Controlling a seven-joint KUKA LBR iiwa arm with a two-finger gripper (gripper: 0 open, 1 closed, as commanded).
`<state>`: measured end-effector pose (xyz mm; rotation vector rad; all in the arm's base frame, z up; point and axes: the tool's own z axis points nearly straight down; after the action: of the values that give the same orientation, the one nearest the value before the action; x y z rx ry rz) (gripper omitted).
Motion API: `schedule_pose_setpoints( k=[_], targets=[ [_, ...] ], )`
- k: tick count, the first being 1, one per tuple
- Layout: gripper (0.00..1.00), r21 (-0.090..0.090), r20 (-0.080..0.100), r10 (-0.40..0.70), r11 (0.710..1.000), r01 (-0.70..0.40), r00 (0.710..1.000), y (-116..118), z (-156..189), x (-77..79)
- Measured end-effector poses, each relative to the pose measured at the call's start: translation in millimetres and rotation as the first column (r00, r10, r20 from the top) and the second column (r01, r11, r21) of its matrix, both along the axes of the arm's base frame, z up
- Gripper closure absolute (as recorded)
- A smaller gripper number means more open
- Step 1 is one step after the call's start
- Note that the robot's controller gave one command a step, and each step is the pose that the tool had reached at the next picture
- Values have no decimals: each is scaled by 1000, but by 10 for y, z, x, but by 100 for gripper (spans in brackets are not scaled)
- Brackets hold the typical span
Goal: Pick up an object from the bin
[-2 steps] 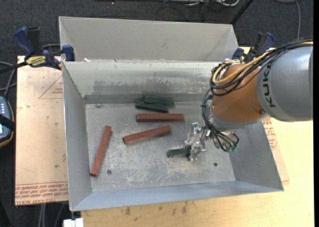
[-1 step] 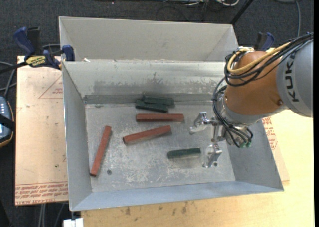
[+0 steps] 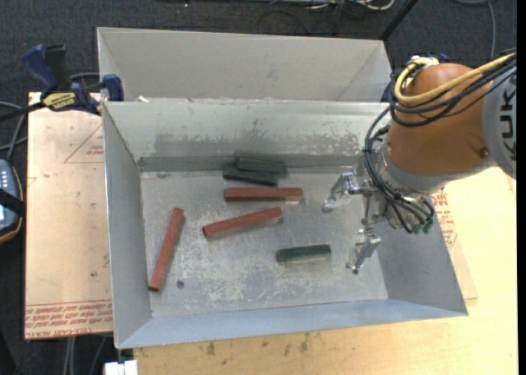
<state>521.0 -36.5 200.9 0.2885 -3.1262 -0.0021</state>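
I reach into the grey bin from the right, my orange-covered wrist hanging over its right wall with cables looped around it. My jaws are released, spread wide along the near-far line at the right end of the floor. The short dark green block nearest me lies flat just left of my near finger; I cannot tell whether they touch. Further left lie two red bars, a pair of dark green bars by the far wall, and a long red bar by the left wall.
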Motion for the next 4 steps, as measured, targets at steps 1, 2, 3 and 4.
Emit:
schedule_pose_setpoints(
  k=[1,2,3,4],
  targets=[
    [100,-2,-4,120,993,-120,993,66,-1177,266],
    [0,-5,20,119,993,-119,993,58,-1230,287],
    [100,-3,16,120,993,-120,993,69,-1238,279],
    [0,-2,10,120,993,-120,993,72,-1264,257]
  ],
)
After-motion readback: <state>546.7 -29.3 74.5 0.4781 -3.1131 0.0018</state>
